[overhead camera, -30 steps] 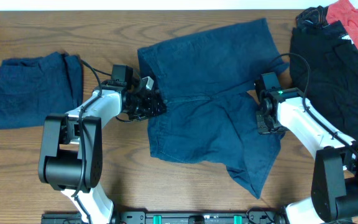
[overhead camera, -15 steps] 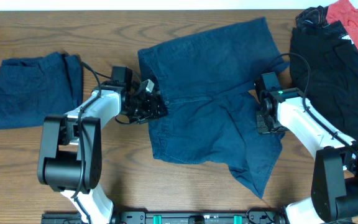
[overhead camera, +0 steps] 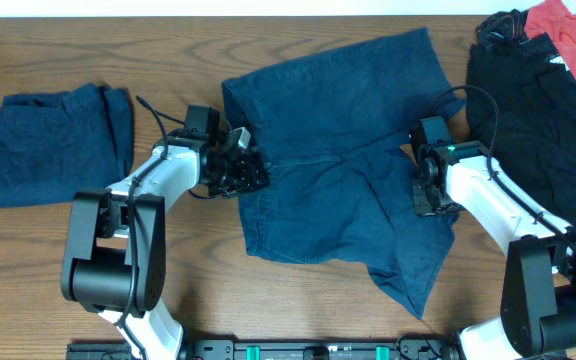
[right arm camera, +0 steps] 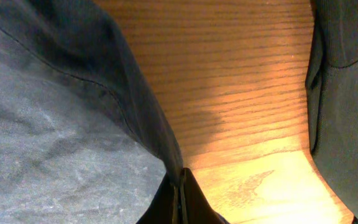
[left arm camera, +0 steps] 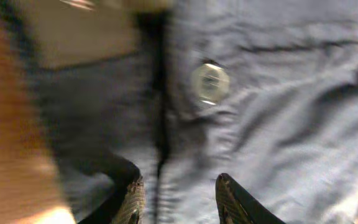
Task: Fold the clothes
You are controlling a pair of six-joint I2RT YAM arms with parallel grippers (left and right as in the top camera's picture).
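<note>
Overhead: navy shorts (overhead camera: 338, 150) are spread mid-table. The waistband is to the left and the two legs run right. The nearer leg is rumpled and trails toward the front edge. A folded navy garment (overhead camera: 53, 145) lies well apart at the far left of the wooden table (overhead camera: 198, 40). A black garment (overhead camera: 533, 110) is heaped at right, near the shorts' right side. A red cloth (overhead camera: 568, 25) in the top right corner touches it.

The left gripper (overhead camera: 246, 170) is at the shorts' left edge, on the waistband. The left wrist view is blurred. It shows the fingers (left arm camera: 132, 199) standing partway apart, low over the denim. A pale button (left arm camera: 209, 83) lies ahead of them. A dark fly seam runs up from between the fingers and passes the button on its left. A pale label (left arm camera: 79, 37) sits at upper left. The cloth in the gap looks flat and no fold is seen pinched, so this hand looks empty.

The right gripper (overhead camera: 431, 205) is on the shorts' right edge, near the black garment. In the right wrist view its fingers are pressed fully together. The shorts' edge runs straight into the tips, so the gripper is nipped on that edge. The cloth slopes away to the left, bare wood shows to the right, and the black garment lies along the right margin of that view.
</note>
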